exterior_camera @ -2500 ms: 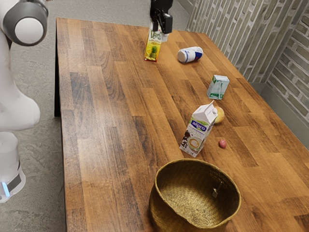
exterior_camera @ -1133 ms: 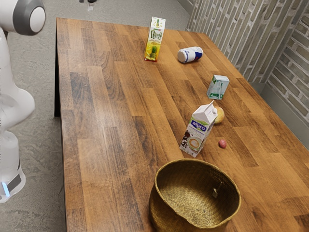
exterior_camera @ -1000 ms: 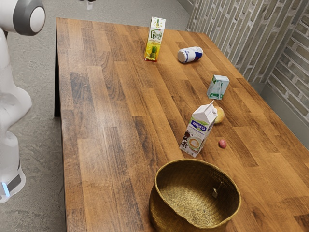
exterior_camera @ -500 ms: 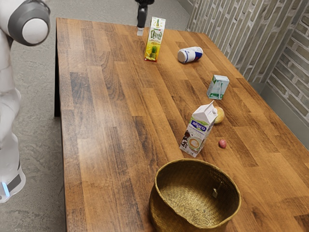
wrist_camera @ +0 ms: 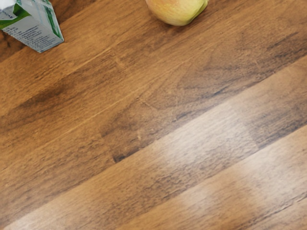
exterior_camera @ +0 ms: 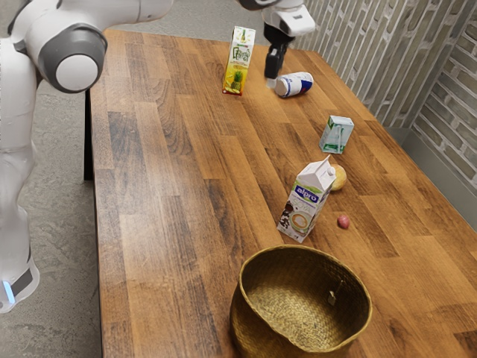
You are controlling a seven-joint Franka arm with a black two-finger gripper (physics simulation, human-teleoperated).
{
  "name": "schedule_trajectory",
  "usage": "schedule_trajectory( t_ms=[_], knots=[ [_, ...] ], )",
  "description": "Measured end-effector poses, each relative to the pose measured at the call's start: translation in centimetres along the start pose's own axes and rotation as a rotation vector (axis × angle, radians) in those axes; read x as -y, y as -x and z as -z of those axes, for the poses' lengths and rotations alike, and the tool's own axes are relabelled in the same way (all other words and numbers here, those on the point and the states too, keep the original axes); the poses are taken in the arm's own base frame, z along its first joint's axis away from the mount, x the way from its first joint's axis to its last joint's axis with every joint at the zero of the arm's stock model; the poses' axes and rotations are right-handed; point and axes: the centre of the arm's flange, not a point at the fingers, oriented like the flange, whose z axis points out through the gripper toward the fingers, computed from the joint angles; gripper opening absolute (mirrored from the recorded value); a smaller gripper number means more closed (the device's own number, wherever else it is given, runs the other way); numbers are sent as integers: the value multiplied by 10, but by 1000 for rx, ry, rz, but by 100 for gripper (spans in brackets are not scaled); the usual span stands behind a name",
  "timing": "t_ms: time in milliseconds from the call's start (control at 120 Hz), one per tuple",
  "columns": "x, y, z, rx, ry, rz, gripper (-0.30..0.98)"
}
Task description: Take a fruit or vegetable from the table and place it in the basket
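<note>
Firstly, recorded a long table of brown wooden planks [exterior_camera: 164,186], with a white-and-grey jointed robot arm [exterior_camera: 78,73] reaching over from the exterior view's left. Found standing on the table, a round woven basket of brownish-gold fibre [exterior_camera: 246,321]. Located above the far part of the table, a black two-finger gripper [exterior_camera: 271,82]; unable to determine whether open or closed. Logged as upright, a tall white carton with a purple label [exterior_camera: 304,201] near the basket and a tall yellow-and-white juice carton [exterior_camera: 238,63] well apart from it. Seen lying down, a white-and-blue cylindrical container [exterior_camera: 295,84]. Noted beyond, a small white-and-green box carton [exterior_camera: 337,136]. Located on the table outside the basket, a rounded yellow fruit or vegetable with a reddish blush [exterior_camera: 340,177], partly hidden by the purple-labelled carton in the exterior view. Listed last, near that carton, a tiny reddish-pink round item [exterior_camera: 343,221].
</note>
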Motion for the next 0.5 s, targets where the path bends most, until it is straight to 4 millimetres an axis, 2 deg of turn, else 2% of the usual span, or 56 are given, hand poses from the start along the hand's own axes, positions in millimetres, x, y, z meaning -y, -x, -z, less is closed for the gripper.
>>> schedule_trajectory(
  t_ms=[133, 350, 383, 500],
  knots=[
    [-22, -26, -4, -31, 15, -61, 67],
    [-21, -28, -9, -86, 67, -37, 67],
    [-21, -30, -16, -88, 83, -32, 67],
    [-25, -47, -66, -49, 140, -27, 67]
  ],
)
